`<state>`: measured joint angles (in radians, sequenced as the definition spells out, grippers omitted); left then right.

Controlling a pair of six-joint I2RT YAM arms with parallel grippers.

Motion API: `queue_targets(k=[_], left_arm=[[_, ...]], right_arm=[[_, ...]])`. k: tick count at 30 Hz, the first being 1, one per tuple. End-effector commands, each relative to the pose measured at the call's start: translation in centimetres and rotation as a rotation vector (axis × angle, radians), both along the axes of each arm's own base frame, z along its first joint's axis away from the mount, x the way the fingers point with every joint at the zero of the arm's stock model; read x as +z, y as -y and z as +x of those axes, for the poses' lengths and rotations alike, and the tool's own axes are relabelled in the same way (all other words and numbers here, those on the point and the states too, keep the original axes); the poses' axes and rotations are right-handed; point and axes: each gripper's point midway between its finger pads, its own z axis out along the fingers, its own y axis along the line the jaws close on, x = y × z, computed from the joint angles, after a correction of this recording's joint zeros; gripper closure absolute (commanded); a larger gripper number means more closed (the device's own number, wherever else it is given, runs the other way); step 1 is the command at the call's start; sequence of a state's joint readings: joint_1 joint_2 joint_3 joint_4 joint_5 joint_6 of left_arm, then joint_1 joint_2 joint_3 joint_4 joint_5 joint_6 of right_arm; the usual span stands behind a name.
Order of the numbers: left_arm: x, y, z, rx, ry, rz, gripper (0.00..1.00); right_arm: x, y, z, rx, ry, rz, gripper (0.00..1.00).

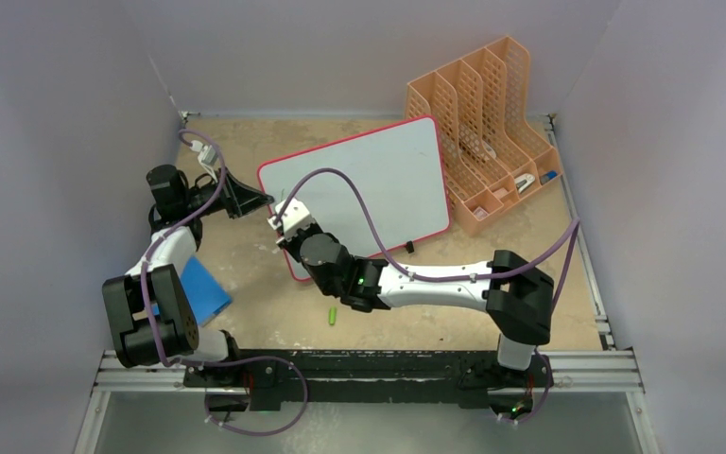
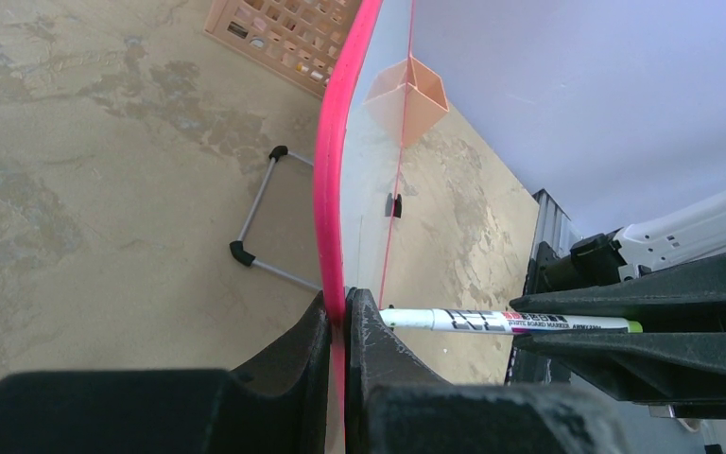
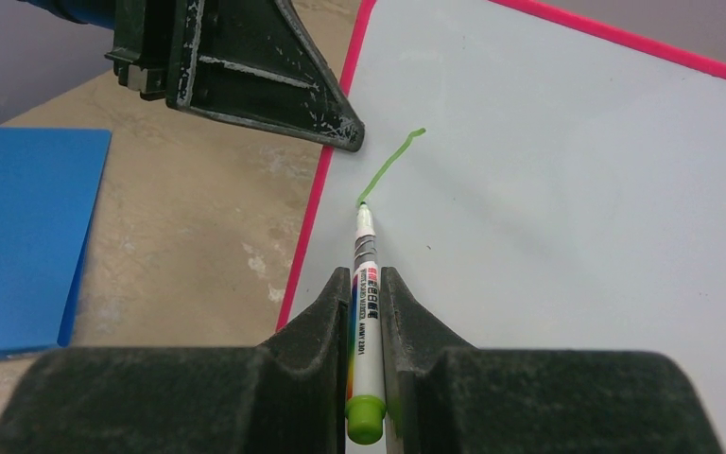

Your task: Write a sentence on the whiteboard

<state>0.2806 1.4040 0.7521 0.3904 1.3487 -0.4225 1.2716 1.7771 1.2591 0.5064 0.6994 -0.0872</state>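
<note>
The whiteboard (image 1: 378,175), white with a pink-red rim, stands tilted on the table. My left gripper (image 1: 257,198) is shut on its left rim; in the left wrist view the jaws (image 2: 337,301) pinch the pink rim (image 2: 334,170). My right gripper (image 1: 282,219) is shut on a white marker with a green end (image 3: 367,312). The marker's tip touches the board (image 3: 548,208) near its left edge. Of the sentence, only one short green stroke (image 3: 389,163) shows, running up and right from the tip. The marker also shows in the left wrist view (image 2: 501,321).
An orange file organizer (image 1: 487,123) stands right behind the board. A blue pad (image 1: 203,288) lies under my left arm. A small green cap (image 1: 334,316) lies on the table near my right arm. A wire stand (image 2: 260,203) shows beside the board. Walls close in on three sides.
</note>
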Motion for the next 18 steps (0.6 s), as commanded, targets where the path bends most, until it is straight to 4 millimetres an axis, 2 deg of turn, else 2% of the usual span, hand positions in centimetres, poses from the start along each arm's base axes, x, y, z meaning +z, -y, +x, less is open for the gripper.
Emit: queue_targets(k=[1, 9, 18], left_arm=[[0.9, 0.9, -0.4, -0.046, 0.061, 0.020, 1.00], [0.9, 1.0, -0.4, -0.050, 0.063, 0.020, 1.00], [0.9, 1.0, -0.4, -0.048, 0.062, 0.020, 1.00]], right_arm=[[4.1, 0.2, 0.6, -0.048, 0.042, 0.095, 1.00], [4.2, -0.1, 0.7, -0.048, 0.048, 0.100, 1.00], [5.6, 0.1, 0.8, -0.049, 0.066, 0.124, 1.00]])
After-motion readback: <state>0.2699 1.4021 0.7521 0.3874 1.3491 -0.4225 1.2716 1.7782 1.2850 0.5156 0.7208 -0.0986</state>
